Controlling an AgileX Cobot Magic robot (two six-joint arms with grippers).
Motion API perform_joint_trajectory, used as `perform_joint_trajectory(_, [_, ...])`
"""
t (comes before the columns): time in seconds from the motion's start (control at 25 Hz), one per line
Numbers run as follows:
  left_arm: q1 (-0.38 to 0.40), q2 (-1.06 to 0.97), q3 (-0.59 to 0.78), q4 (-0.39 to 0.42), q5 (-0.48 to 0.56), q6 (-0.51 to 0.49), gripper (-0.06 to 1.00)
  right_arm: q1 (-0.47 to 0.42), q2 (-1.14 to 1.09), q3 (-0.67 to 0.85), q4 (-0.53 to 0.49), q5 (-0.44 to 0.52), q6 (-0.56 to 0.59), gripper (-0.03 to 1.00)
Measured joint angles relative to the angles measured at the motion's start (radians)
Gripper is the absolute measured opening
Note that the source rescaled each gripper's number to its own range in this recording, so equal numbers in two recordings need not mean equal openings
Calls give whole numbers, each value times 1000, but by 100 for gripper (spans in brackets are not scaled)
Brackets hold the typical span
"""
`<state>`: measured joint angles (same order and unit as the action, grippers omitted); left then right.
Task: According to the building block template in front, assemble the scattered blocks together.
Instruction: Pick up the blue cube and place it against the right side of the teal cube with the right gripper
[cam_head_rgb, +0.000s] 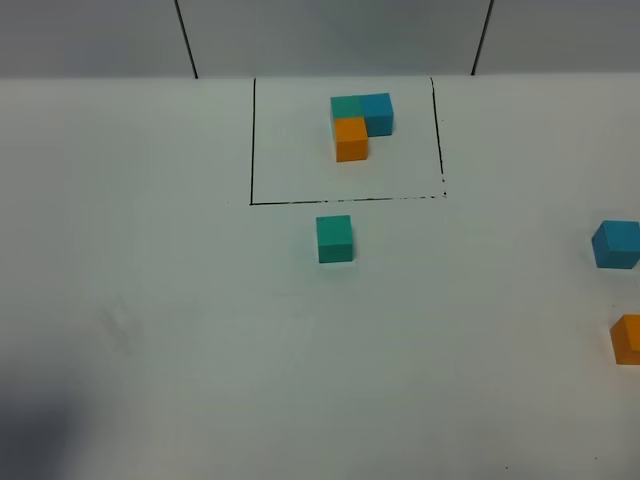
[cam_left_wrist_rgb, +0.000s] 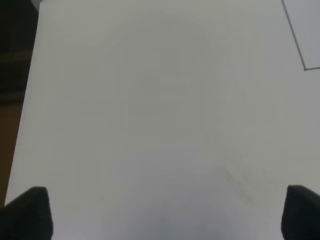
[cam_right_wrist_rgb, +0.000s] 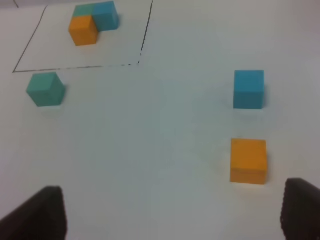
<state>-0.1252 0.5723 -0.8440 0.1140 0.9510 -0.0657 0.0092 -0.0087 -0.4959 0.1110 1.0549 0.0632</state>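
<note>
My right gripper (cam_right_wrist_rgb: 170, 215) stands wide open and empty. My left gripper (cam_left_wrist_rgb: 162, 215) is the same, over bare table (cam_left_wrist_rgb: 150, 100). Nearest ahead of the right jaws is the orange cube (cam_right_wrist_rgb: 248, 161), with the blue cube (cam_right_wrist_rgb: 248, 89) just beyond. The teal cube (cam_right_wrist_rgb: 45, 89) lies farther off, before the framed template (cam_right_wrist_rgb: 92, 22), likely as anchor.

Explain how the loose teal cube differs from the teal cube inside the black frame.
The loose teal cube stands outside the black frame, just in front of its near line; the framed teal cube lies inside it. The loose teal cube touches nothing, whereas the framed teal cube is joined to a blue cube and an orange cube. Both share the same teal colour and appear equal in size.
</note>
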Motion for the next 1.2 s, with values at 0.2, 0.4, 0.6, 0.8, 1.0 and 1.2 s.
perform_joint_trajectory(0.2, [0, -160, 59, -68, 44, 16, 94, 0, 0, 0, 0, 0, 0, 74])
perform_joint_trajectory(0.4, [0, -278, 112, -163, 110, 90, 94, 0, 0, 0, 1, 0, 0, 74])
perform_joint_trajectory(0.6, [0, -398, 203, -249, 126, 153, 93, 0, 0, 0, 1, 0, 1, 74])
perform_joint_trajectory(0.8, [0, -514, 304, -278, 127, 189, 92, 0, 0, 0, 1, 0, 1, 74])
perform_joint_trajectory(1.0, [0, -577, 335, -280, 119, 193, 90, 0, 0, 0, 1, 0, 1, 74])
perform_joint_trajectory(1.2, [0, -577, 337, -280, 116, 193, 87, 0, 0, 0, 1, 0, 2, 74])
